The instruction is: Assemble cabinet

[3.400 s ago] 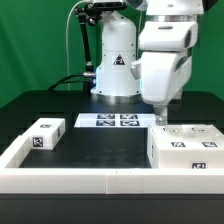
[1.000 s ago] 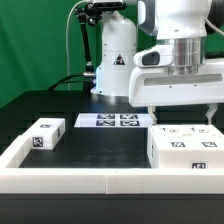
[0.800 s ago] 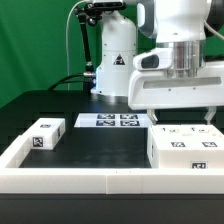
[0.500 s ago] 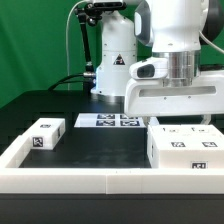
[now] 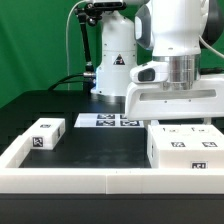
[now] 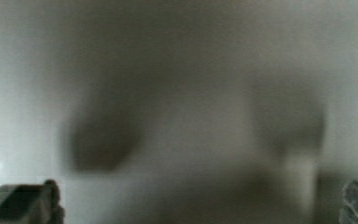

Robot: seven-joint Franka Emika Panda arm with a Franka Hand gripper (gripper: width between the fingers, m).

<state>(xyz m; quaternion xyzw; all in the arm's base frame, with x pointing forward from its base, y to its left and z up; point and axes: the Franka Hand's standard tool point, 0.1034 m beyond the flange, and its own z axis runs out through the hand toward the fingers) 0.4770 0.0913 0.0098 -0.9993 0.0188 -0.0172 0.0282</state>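
Fingers (image 6: pixel 23 203) stood spread wide, their dark tips far apart with a broad gap between them. Nothing was clamped in that gap. The wrist view showed only a pale, blurred surface beyond the tips, too soft to identify. In the exterior view the gripper (image 5: pixel 172 120) hung with its broad white hand turned square to the camera, filling the right half of the frame at mid height, and its fingertips were hard to pick out behind the white parts in front of them. Whether they touched anything could not be told.

The arm (image 5: pixel 172 30) came down almost vertically from the upper right of the frame, its wrist pointing straight at the table (image 5: pixel 100 148).

The cabinet (image 5: pixel 185 150), a big white box with black-and-white tags on its top and front, lay in the lower right of the exterior view, in front of the open gripper, its top edge partly hiding the fingers. A small white block (image 5: pixel 42 133) with a tag sat well apart at the left of the frame. The marker board (image 5: pixel 105 121) lay flat near the centre, just beside the hand's left edge.
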